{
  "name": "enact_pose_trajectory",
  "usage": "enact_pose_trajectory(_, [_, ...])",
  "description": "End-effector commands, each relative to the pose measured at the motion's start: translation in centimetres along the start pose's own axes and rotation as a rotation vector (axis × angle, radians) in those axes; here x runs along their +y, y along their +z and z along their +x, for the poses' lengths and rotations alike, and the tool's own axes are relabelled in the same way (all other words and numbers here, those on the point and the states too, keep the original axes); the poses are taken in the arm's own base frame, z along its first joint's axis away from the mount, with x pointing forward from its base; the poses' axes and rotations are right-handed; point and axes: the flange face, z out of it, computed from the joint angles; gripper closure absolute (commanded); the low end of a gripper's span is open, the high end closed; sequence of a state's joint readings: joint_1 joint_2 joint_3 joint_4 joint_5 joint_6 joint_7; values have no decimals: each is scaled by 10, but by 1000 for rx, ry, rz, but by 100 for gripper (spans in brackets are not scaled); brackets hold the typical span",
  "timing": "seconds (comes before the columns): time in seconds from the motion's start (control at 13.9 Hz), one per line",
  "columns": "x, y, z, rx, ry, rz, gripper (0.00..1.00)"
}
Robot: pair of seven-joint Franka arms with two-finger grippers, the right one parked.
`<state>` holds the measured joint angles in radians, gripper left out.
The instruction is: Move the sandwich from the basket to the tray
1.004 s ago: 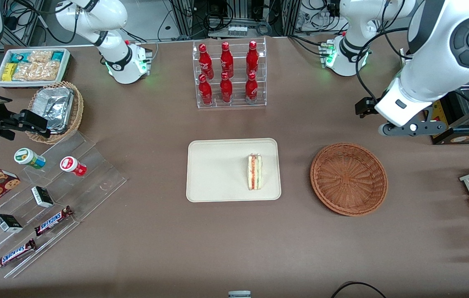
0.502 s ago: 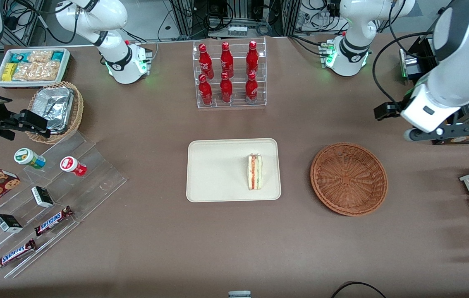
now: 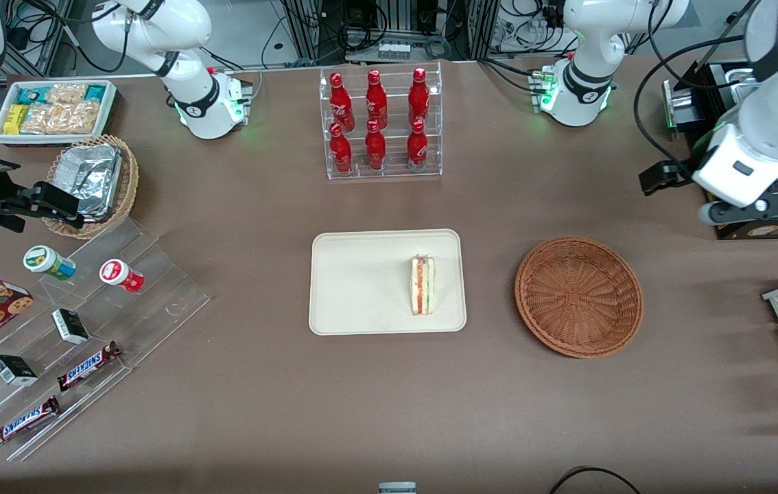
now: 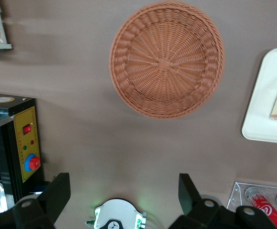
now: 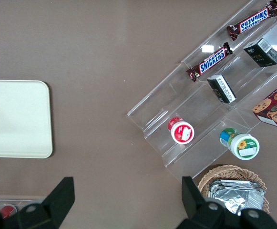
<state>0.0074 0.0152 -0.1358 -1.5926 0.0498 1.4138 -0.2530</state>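
— cream-beige tray (image 3: 361,281) already carries the sandwich (image 3: 422,285), standing on edge near the rim that faces the basket (image 3: 578,296), its long axis running toward the front camera.
— and your pincer (image 4: 124,191)?
— i have it high above the table (image 3: 389,405), toward the working arm's end, fingers (image 4: 57,193) spread wide with nothing between them. the basket lies between it and the tray, and it looks bare inside.
— so what's left?
— i judge the placing done. brown cloth around the tray is flat and roomy; the bottle rack (image 3: 380,123) stands well apart.
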Motion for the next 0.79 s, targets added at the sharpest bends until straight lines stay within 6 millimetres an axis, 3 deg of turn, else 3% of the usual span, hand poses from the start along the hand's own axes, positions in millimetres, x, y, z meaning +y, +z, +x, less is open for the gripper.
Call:
enact_pose_trajectory(0.0, [-13, -15, -6, 24, -14, -8, 0])
enact_pose_trajectory(0.72, [-21, -13, -4, 22, -29, -8, 0])
